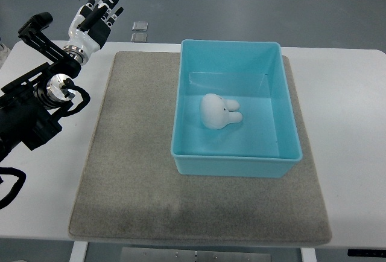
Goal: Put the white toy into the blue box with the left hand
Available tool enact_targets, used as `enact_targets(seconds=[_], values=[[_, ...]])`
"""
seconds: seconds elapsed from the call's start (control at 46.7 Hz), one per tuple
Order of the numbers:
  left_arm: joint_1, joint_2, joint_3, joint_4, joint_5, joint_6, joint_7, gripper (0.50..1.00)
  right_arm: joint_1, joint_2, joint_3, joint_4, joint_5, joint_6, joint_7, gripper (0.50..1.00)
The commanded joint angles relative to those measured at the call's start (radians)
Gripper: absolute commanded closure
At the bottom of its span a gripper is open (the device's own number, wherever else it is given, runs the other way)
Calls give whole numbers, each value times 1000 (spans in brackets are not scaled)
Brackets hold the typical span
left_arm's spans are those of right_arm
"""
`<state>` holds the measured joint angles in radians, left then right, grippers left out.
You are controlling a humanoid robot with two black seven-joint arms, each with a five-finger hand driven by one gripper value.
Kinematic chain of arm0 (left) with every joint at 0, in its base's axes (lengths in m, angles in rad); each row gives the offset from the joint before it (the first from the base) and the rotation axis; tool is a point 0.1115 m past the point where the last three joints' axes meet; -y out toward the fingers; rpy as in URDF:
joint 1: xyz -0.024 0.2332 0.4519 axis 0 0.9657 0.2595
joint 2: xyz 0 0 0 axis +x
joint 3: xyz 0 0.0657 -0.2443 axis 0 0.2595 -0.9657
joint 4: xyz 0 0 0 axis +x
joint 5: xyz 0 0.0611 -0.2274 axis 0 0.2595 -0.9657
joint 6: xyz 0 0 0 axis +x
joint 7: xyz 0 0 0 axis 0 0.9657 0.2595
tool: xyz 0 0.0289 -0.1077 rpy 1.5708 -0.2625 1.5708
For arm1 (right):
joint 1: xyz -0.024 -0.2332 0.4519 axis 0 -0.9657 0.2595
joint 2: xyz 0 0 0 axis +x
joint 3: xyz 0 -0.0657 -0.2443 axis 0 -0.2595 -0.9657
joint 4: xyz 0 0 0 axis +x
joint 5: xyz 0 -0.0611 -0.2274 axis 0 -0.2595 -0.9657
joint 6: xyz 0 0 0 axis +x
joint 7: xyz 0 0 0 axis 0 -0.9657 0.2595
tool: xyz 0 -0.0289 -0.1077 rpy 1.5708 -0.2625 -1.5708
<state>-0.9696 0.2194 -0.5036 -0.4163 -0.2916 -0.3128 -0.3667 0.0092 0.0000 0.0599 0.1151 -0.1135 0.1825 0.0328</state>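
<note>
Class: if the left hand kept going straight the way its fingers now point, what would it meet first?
Probably nothing: the left hand points up and away past the table edge toward bare floor, though depth is unclear.

White table point(356, 129), grey floor point(241, 2)

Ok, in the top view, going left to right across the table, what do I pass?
Left arm with the left hand raised and open → bare strip of grey mat → blue box with the white toy lying inside → bare white table.
</note>
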Motion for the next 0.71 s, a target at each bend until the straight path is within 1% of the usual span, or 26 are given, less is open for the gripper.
enact_targets(seconds=[0.0, 0.685], values=[[0, 0, 0, -1, 0, -2, 0, 508, 0, 0, 0, 1, 0, 0, -1, 564], [-1, 3, -1, 4, 0, -9, 0, 508, -2, 0, 0, 6, -2, 5, -1, 564]])
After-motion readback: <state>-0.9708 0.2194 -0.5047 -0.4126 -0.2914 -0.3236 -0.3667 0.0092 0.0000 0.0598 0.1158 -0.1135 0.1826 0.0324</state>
